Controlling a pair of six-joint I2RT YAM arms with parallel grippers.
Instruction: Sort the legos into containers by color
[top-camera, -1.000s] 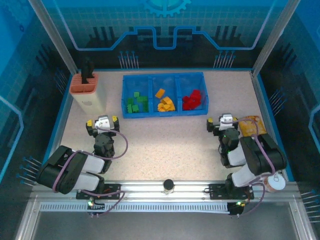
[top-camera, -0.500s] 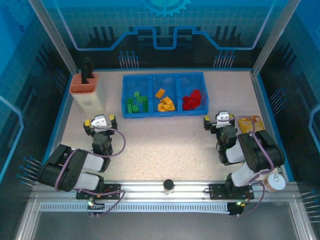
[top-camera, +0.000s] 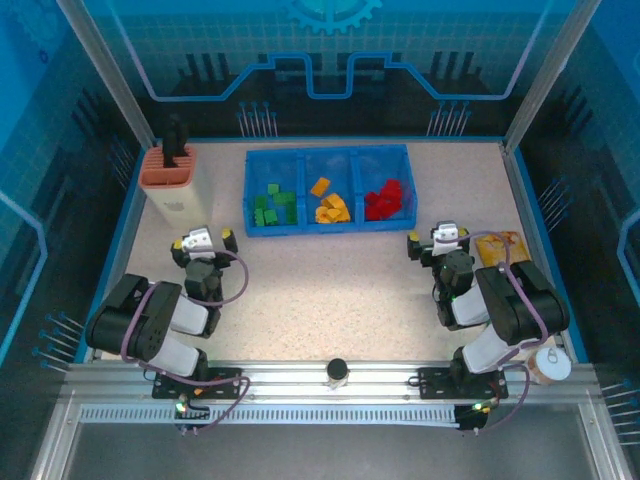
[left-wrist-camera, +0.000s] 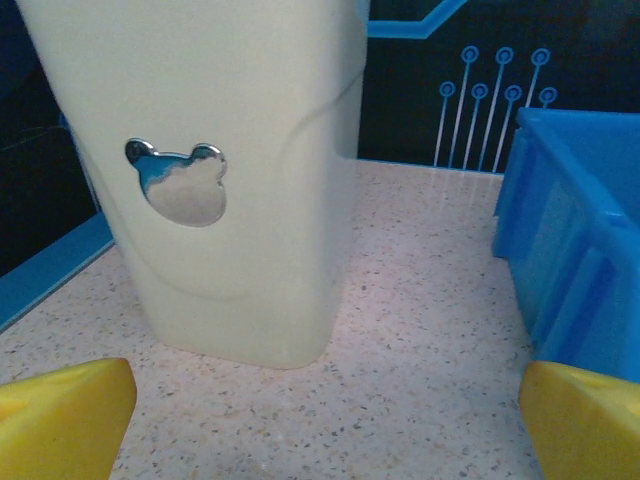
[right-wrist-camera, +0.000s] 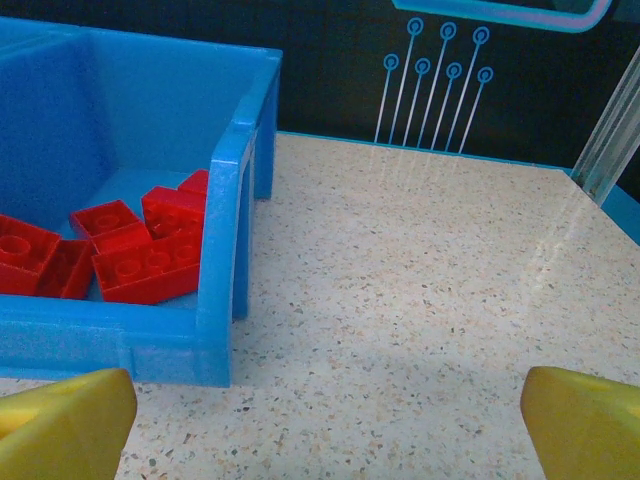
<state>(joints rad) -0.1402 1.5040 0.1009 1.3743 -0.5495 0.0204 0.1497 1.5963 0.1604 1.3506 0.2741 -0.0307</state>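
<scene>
All legos (top-camera: 330, 205) are sitting colour-sorted in the containers (top-camera: 325, 229) — left gripper (top-camera: 204, 241) and right gripper (top-camera: 440, 238) are hanging spread, empty, midway between the table's (top-camera: 330, 290) near and far edges; parking clear looks wisest.

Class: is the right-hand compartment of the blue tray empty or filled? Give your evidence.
Not empty: red plastic bricks lie in the right compartment of the shallow blue plastic tray.

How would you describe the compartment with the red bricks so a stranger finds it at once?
Look to the far middle of the speckled table for the shallow blue tray with three side-by-side sections. Take the rightmost compartment. It alone holds red legos; its neighbours hold orange legos and green legos.
</scene>
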